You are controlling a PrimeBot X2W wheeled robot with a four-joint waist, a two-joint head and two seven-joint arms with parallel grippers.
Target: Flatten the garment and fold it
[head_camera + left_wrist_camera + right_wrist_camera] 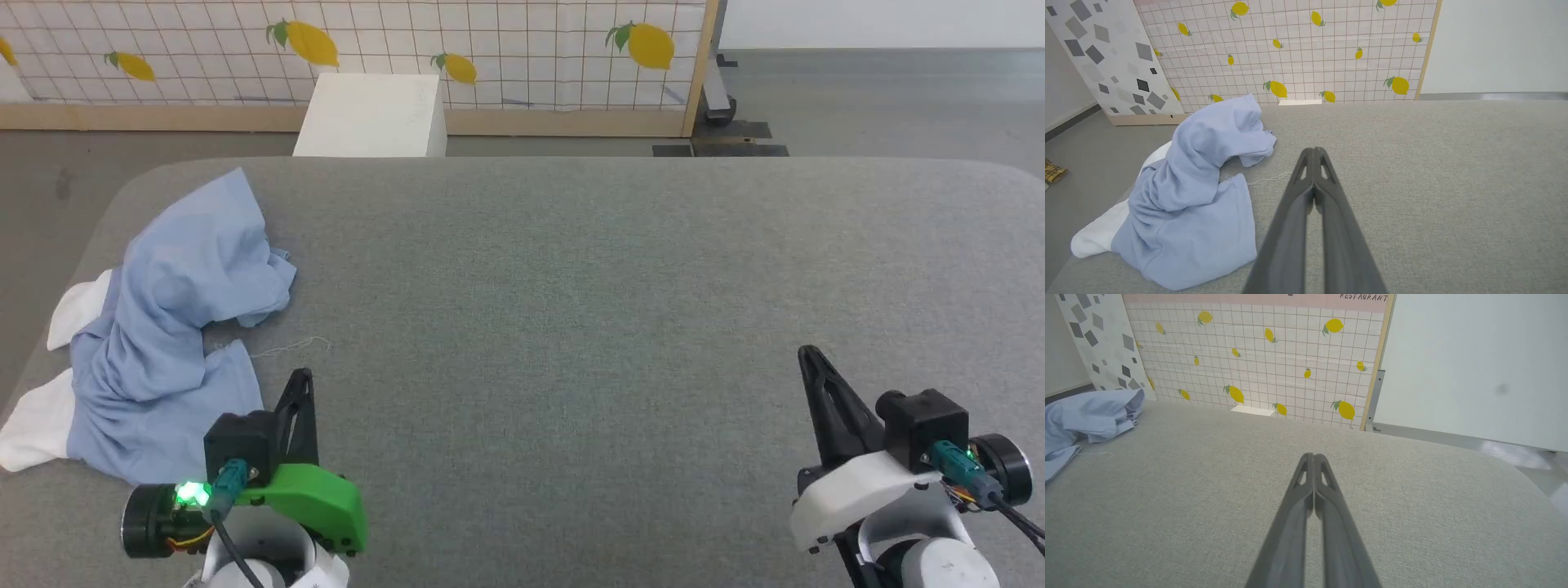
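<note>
A light blue polo shirt, the garment (175, 327), lies crumpled in a heap at the left edge of a grey fabric-covered table (571, 286), towards the table's far left corner. It is bunched and twisted, with one hump raised towards the table's far edge and a flatter blue panel spread towards the near edge. Two white sleeve panels (33, 425) poke out on the side nearest the table's left edge; whether they droop over that edge is unclear. A loose pale thread (294, 347) trails from the heap towards the table's middle.

The left gripper (302, 374) hovers over the table's near-left part, just beside the blue panel and not touching it. Its two dark fingers are pressed together and hold nothing. The right gripper (808, 353) sits over the table's near-right part, well apart from the shirt, also clenched and empty. Beyond the table's far edge stand a white box (371, 114) and a tiled screen printed with lemons (506, 49).

The flattening appears not yet begun. The main risk is the shirt's position: a tug towards the table's left edge could drag it off onto the floor. The twisted layers could also lead a gripper to pinch several thicknesses at once, so the shirt lifts as a knot instead of opening out. The right arm faces a long reach across the table.
</note>
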